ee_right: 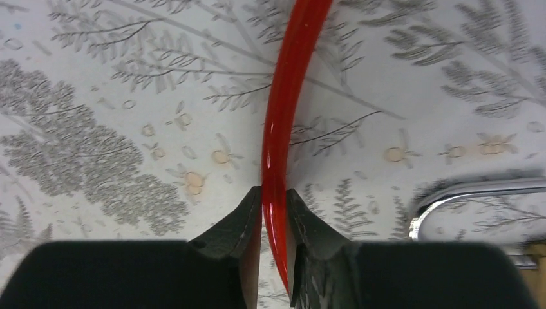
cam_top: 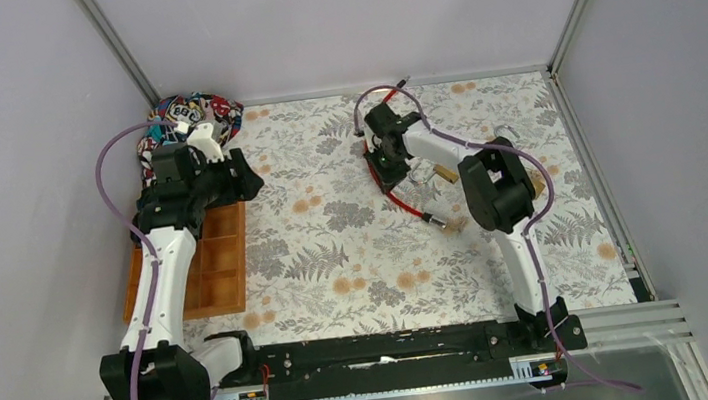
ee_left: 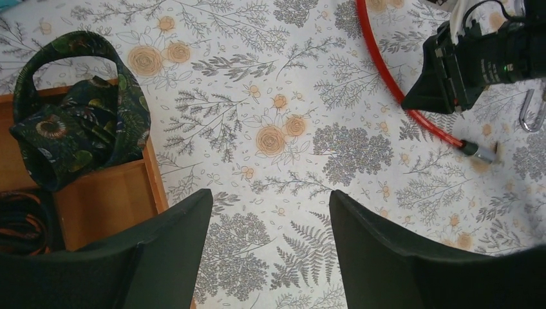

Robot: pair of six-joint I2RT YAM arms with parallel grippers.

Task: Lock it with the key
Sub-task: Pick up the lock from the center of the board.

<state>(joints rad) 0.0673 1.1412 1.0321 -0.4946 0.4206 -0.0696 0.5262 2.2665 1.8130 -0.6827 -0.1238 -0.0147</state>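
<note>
Right gripper [ee_right: 273,212] clamped on red cable [ee_right: 293,77], metal shackle [ee_right: 470,191] at three o'clock, left gripper [ee_left: 269,244] spread wide, holding nothing.

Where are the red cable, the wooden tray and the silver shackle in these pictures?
red cable [ee_right: 281,122]: right wrist view, on its glossy curved middle.
wooden tray [ee_left: 106,206]: left wrist view, on a bare compartment floor.
silver shackle [ee_right: 483,189]: right wrist view, on its straight bar.

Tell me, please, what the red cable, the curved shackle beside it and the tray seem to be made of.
The red cable looks plastic-sheathed and glossy: a bright highlight runs along it. The shackle looks like polished metal, probably steel, given its silvery mirror-like sheen. The tray appears to be wood or wood-look board, with a satin orange-brown surface and thin straight walls.
</note>
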